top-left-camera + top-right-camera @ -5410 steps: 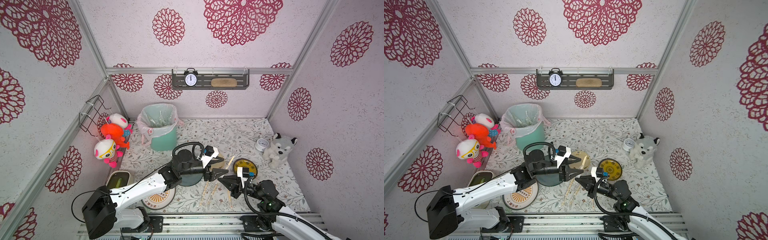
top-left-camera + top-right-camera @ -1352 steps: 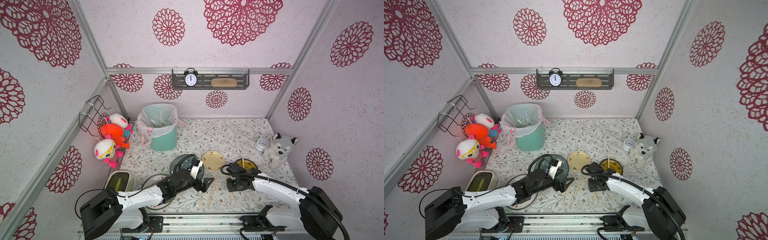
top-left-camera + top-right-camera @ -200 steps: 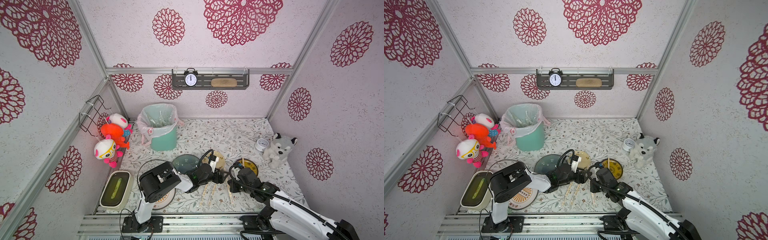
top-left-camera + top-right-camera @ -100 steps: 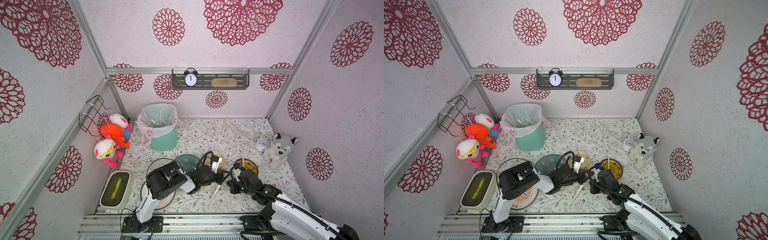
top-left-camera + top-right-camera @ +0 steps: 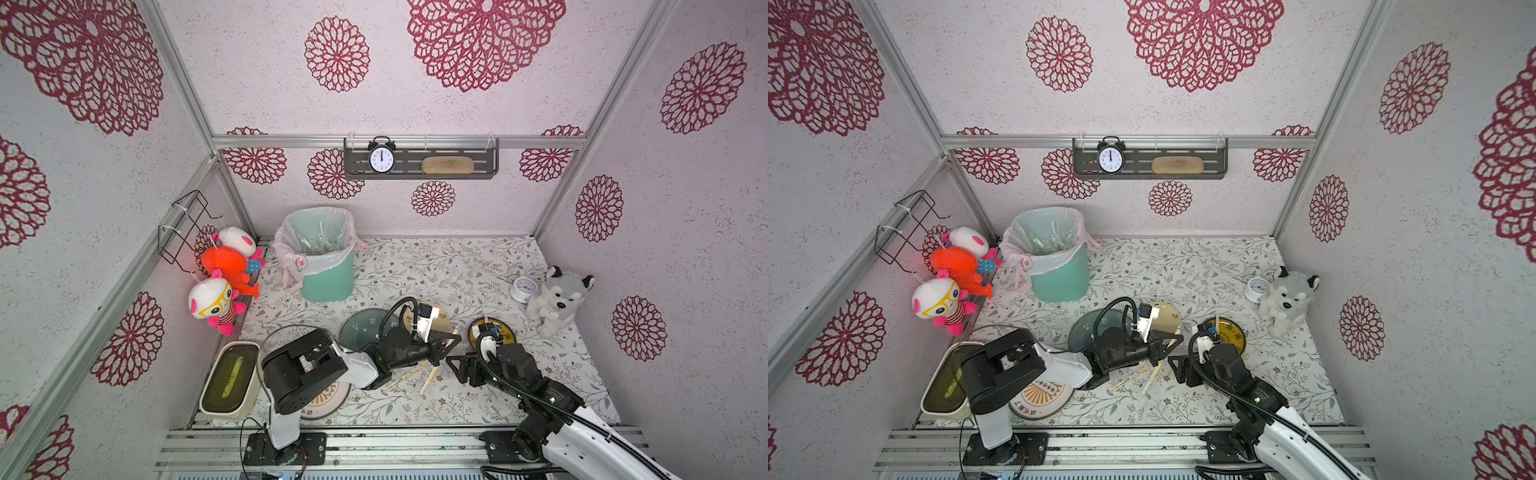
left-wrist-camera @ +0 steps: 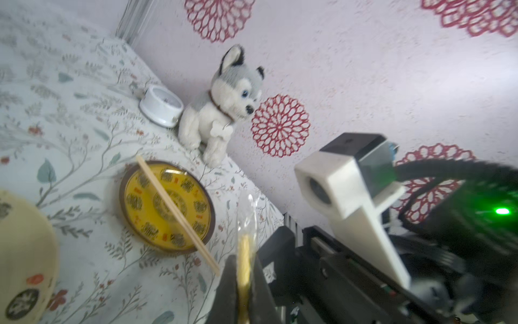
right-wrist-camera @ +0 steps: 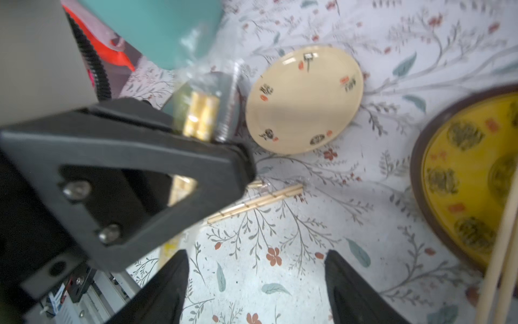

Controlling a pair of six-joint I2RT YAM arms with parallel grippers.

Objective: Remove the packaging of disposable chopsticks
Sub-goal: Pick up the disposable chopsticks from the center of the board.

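our left gripper (image 6: 244, 261) is clamped narrow on one wrapped pair. the clear sleeve (image 6: 248, 213) sticks out past the jaws with the chopsticks (image 6: 244, 246) inside, held over the middle of the table (image 5: 457, 266), nearer its front edge. our right gripper (image 7: 256, 280) stands wide and empty just beside it. the risk we see: if the right jaws close on wood as well as plastic, the pull drags the whole pair out of our left grip. if they catch only a thin fold, the glossy sleeve slips free. wrapped pairs (image 7: 258, 202) lying below could get knocked towards the yellow plate (image 6: 140, 202).
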